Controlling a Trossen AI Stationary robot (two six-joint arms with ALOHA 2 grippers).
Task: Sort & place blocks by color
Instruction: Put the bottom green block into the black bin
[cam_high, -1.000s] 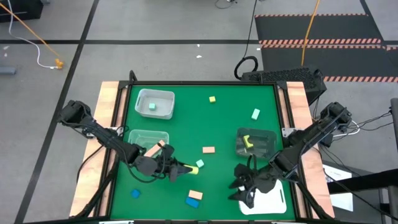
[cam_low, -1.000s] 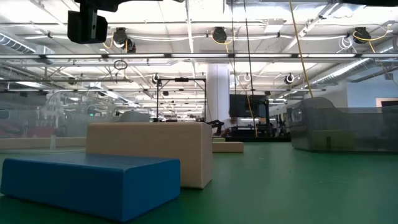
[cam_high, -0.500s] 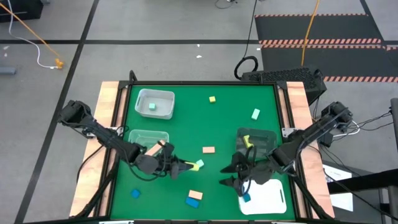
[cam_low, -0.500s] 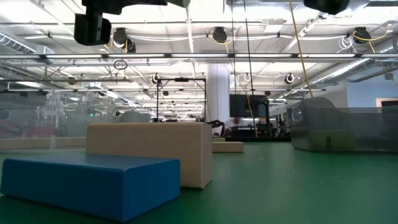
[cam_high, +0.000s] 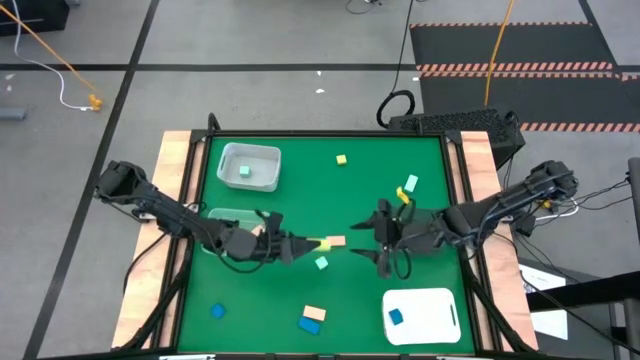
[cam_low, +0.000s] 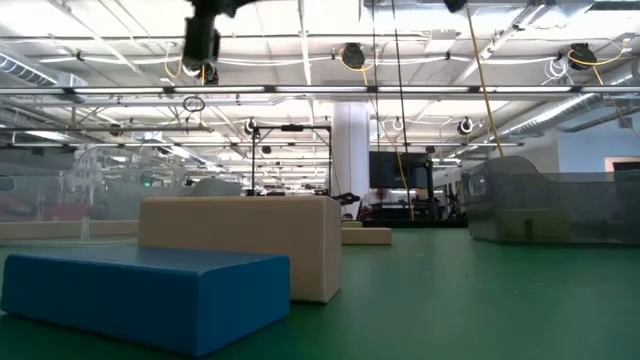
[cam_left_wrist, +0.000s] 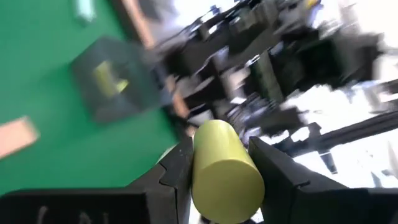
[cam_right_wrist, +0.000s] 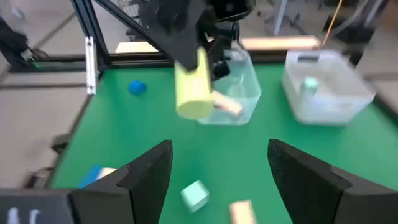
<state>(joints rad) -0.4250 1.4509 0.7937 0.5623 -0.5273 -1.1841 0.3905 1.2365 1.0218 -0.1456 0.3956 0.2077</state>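
My left gripper (cam_high: 302, 246) hangs over the table's middle, shut on a yellow cylinder block (cam_left_wrist: 221, 168), which also shows in the right wrist view (cam_right_wrist: 191, 87). Facing it from the right, my right gripper (cam_high: 378, 242) is open and holds nothing (cam_right_wrist: 217, 180). On the green table between and below them lie a salmon block (cam_high: 336, 240) and a mint block (cam_high: 321, 262). A yellow block (cam_high: 341, 159) and a mint block (cam_high: 411, 183) lie farther back. A blue bar and a tan block (cam_high: 312, 318) lie near the front edge, with a blue block (cam_high: 217, 311) to their left. My left gripper pinches the yellow cylinder by its curved sides (cam_left_wrist: 202, 171) between its two fingers (cam_left_wrist: 177, 168). The fingers reach level from the table's left and lie along the cylinder, whose round end sticks out past the fingertips. The cylinder is lifted clear of the table.
A white tray (cam_high: 430, 300) at the near right holds a blue block (cam_high: 396, 316). One clear bin (cam_high: 262, 158) at the back left holds a mint block. Another (cam_high: 225, 215), under my left arm, holds a salmon piece. A third (cam_left_wrist: 115, 81), under my right arm, holds yellow.
My right gripper has risen from over the white tray, swung toward the table's middle and rolled, staying open; a blue block now shows on the tray. My left gripper has carried the yellow cylinder up and toward the far right, tipping more level.
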